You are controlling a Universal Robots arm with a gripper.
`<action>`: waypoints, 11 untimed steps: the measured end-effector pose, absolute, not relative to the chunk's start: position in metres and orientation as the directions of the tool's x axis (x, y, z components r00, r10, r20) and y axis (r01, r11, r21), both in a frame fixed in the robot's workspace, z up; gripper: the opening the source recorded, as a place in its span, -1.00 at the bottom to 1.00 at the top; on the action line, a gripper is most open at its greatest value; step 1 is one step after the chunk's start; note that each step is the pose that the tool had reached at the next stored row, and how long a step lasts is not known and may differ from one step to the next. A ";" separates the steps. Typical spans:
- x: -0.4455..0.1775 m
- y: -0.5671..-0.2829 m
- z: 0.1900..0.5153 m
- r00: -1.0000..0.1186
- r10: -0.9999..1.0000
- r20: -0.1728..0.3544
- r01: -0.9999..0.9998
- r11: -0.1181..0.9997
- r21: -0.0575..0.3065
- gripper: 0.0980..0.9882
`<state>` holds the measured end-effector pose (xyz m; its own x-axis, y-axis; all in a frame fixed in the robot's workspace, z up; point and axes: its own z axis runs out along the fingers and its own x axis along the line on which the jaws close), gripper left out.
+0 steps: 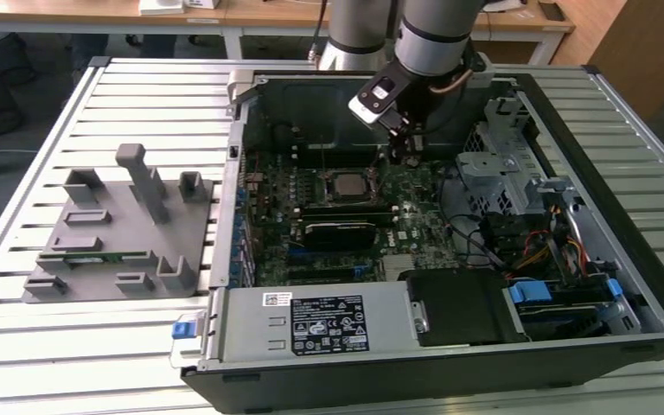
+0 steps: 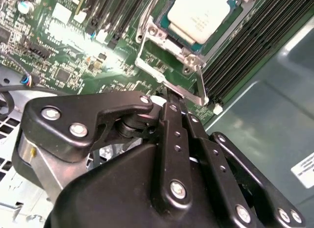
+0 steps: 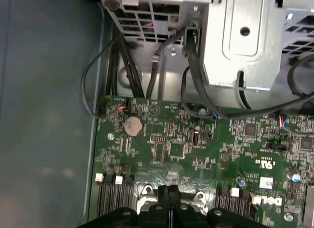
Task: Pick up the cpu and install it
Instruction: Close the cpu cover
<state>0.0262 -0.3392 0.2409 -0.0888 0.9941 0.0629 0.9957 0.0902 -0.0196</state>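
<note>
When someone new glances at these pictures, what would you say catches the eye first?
The grey robot arm reaching into the open computer case at the middle of the exterior view draws the eye first, its gripper low over the green motherboard. In the second wrist view the silvery cpu lies in its socket frame, just beyond the shut gripper. A grey fixture lies on the slatted table at the exterior view's left.

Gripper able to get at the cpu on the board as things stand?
Likely yes. The cpu lies on the motherboard with its silvery top uncovered, and the gripper hangs close beside it, at the edge of the metal socket frame, nothing between them. The jaws look shut, though.
</note>
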 end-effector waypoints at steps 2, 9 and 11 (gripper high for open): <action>0.024 -0.340 0.240 -0.089 0.994 0.063 0.996 0.090 -0.020 -0.98; 0.015 -0.342 0.239 -0.089 0.994 0.063 0.996 0.090 -0.020 -0.98; 0.011 -0.342 0.238 -0.089 0.994 0.063 0.996 0.090 -0.020 -0.98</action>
